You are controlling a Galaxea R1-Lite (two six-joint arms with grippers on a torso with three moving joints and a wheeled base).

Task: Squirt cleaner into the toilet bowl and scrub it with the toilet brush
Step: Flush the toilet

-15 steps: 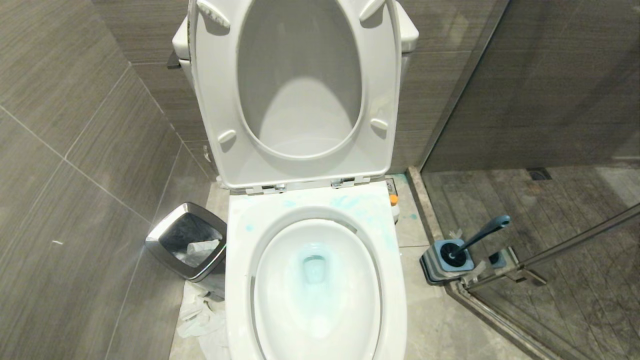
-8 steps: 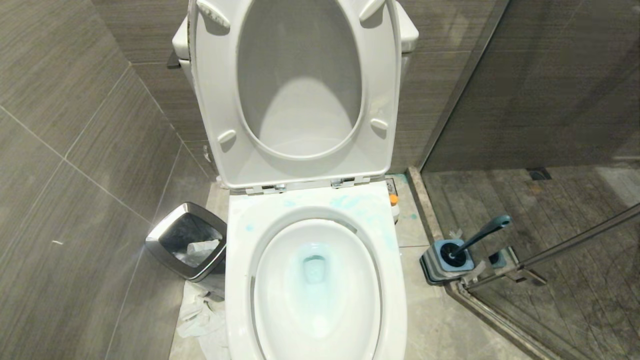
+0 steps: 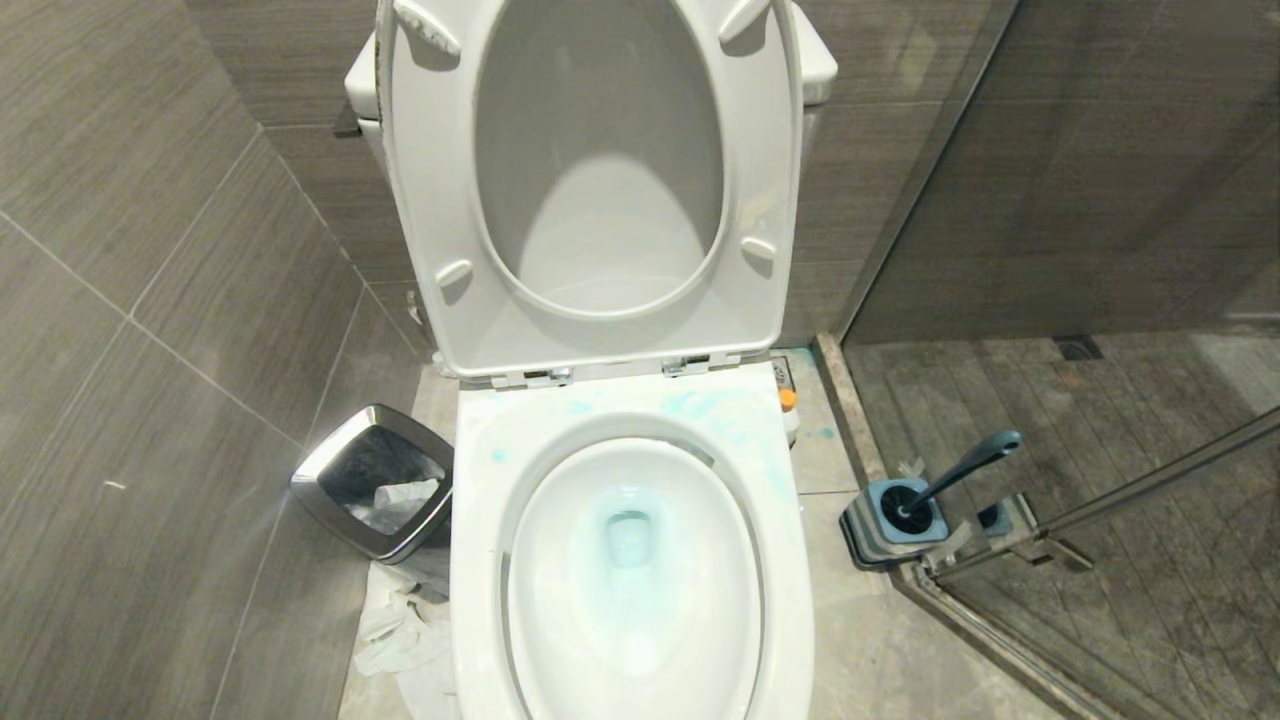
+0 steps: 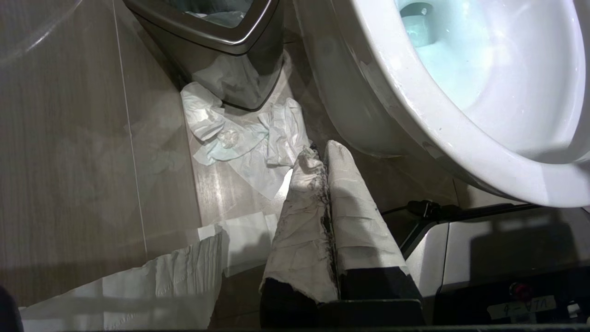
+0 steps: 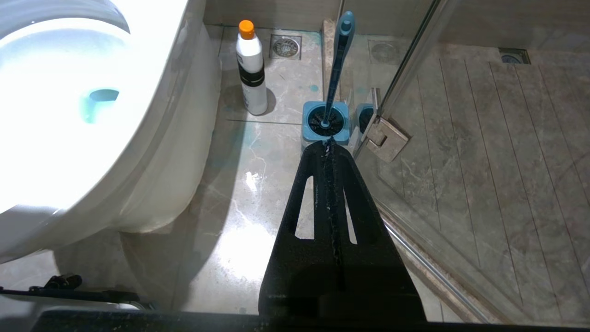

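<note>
We are looking down at the toilet bowl (image 3: 630, 560), and its seat and lid (image 3: 590, 180) are standing up against the back wall. Pale blue cleaner (image 3: 628, 535) is sitting in the water at the bottom of the bowl, and thin blue smears are lying on the back of the flat rim. A few blue dabs are lying on the floor too.

The toilet brush (image 3: 960, 470) is standing in its square blue holder (image 3: 895, 520) on the floor, on our right side of the toilet, just beside the glass shower door (image 3: 1130, 480). Its handle is leaning away from the toilet. A white bottle with an orange cap (image 5: 251, 69) is standing on the floor between the toilet and the brush holder.

On our left side, a steel bin (image 3: 375, 480) is sitting beside the toilet. Crumpled white paper (image 4: 239, 133) is lying on the floor in front of the bin, touching it.

Our left gripper (image 4: 320, 159) is hanging well above the floor, beside the outside of the bowl. Its fingers are wrapped in white paper, they are pressed together, and they are holding nothing. Our right gripper (image 5: 328, 145) is hanging on the other side, pointing toward the brush holder but apart from it. Its black fingers are pressed together too, and they are holding nothing. We are not seeing either arm from the head camera
</note>
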